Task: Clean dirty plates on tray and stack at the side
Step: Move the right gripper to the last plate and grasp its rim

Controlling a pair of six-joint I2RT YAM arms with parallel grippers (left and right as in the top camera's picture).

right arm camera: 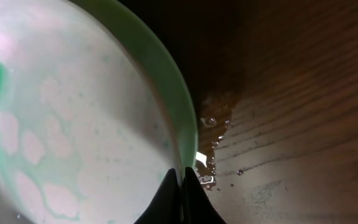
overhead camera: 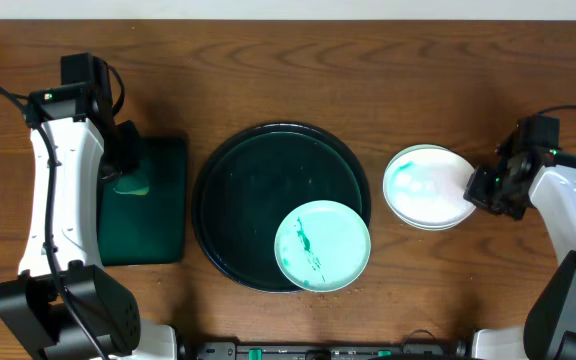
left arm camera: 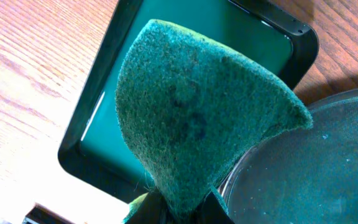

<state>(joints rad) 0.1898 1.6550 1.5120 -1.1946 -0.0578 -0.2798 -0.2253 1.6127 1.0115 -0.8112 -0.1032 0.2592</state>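
right pincer [right arm camera: 182,186] pinching stacked plate [overhead camera: 423,185] rim, left pincer [left arm camera: 176,211] gripping sponge [left arm camera: 191,106], smeared plate [overhead camera: 322,246] at tray [overhead camera: 238,190] edge

Overhead: fixed, far, straight down on the table [overhead camera: 268,70], round tray [overhead camera: 258,190] mid-frame. Left wrist: close, angled down past a scouring pad [left arm camera: 197,118] filling frame centre; shares with overhead the small tray [left arm camera: 73,155] at left and round tray's rim lower right. Right wrist: very close on a plate [right arm camera: 73,112] edge, frame left, wood at right; overhead shows that plate right of centre.
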